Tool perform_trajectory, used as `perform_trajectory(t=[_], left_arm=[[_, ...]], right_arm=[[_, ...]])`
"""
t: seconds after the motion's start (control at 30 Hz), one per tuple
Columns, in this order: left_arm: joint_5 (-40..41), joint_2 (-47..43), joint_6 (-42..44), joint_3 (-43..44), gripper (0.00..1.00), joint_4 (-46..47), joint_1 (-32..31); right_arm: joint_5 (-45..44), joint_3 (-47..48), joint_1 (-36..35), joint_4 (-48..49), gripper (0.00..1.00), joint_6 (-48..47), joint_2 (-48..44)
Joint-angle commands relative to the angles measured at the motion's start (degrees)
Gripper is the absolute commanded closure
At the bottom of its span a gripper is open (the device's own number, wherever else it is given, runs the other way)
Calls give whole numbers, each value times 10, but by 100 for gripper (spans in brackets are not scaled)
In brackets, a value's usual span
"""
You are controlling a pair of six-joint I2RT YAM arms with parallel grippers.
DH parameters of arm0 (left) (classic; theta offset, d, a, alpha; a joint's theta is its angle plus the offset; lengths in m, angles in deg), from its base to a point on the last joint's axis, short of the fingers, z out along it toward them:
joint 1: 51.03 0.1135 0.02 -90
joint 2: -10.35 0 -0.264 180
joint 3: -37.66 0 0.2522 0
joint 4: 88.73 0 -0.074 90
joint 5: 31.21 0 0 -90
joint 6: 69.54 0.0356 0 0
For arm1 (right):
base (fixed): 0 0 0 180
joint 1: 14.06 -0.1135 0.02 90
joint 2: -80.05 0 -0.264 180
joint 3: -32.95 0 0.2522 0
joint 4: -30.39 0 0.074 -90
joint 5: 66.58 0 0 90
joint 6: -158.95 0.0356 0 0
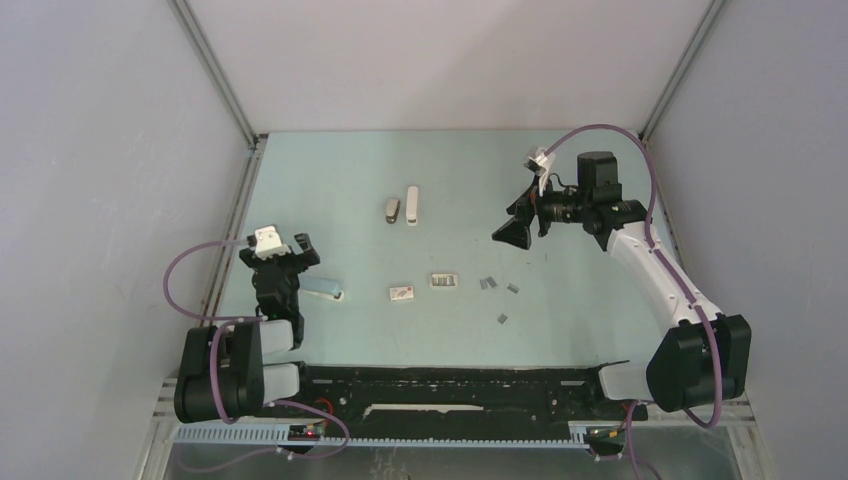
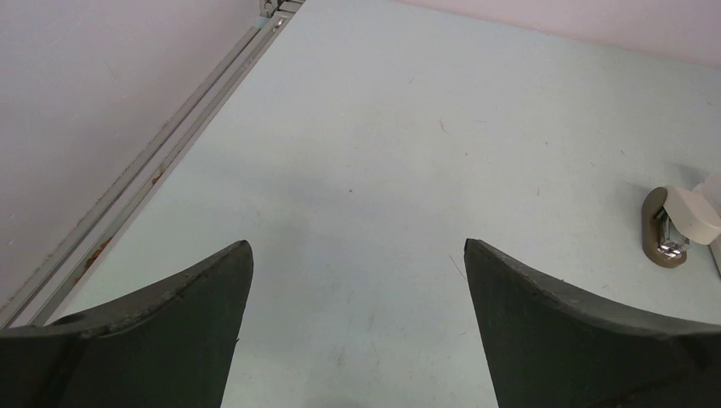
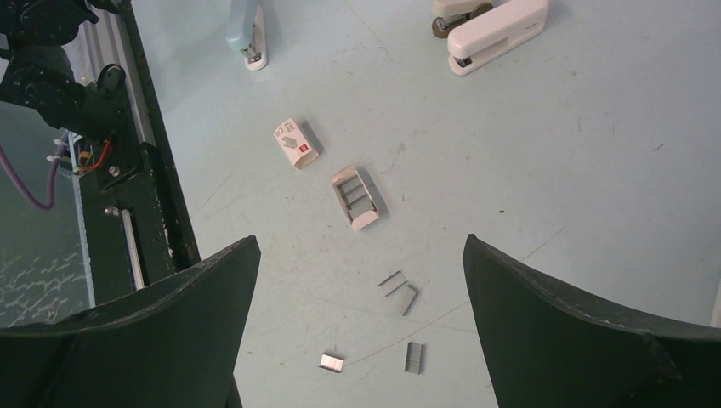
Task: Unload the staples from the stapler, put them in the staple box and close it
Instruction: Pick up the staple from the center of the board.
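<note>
- Stapler: we find it on the far half of the table, left of centre. Its long axis runs near to far, parallel to the slim white stapler just beside it on the right. From above we cannot tell which end is the mouth. In the left wrist view, the end turned toward that camera shows bare metal.
- Staples: short grey strips lie loose on the table right of centre, well apart from the stapler. An open tray and a printed box lie to their left.
- Left gripper: we see the arm folded short near the left edge and pointing away from its base. Its jaws are spread wide over bare table and grasp nothing. A light blue stapler lies just to its right.
- Right gripper: we see the arm stretched toward the far right, with the wrist turned left and downward. Its jaws are fully apart and empty, and they frame the loose strips below.
</note>
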Motion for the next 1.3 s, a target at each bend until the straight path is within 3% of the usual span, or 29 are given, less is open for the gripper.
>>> perform_trajectory(t=[0.0,0.3,0.57,0.77,1.27], left_arm=[[0,-1,8,27,0,12,-2],[0,-1,8,27,0,13,-2],[0,-1,8,27,0,12,-3],[0,-1,8,27,0,12,-3],[1,0,13,35,0,0,-6]], right_arm=[[-16,0,3,21,0,13,3],[-65,-27,3,67,0,31,5],[-115,-27,-28,21,0,-82,39],[-186,-8,-80,-87,0,-202,64],[-297,-7,-140,-94,6,-131,132]])
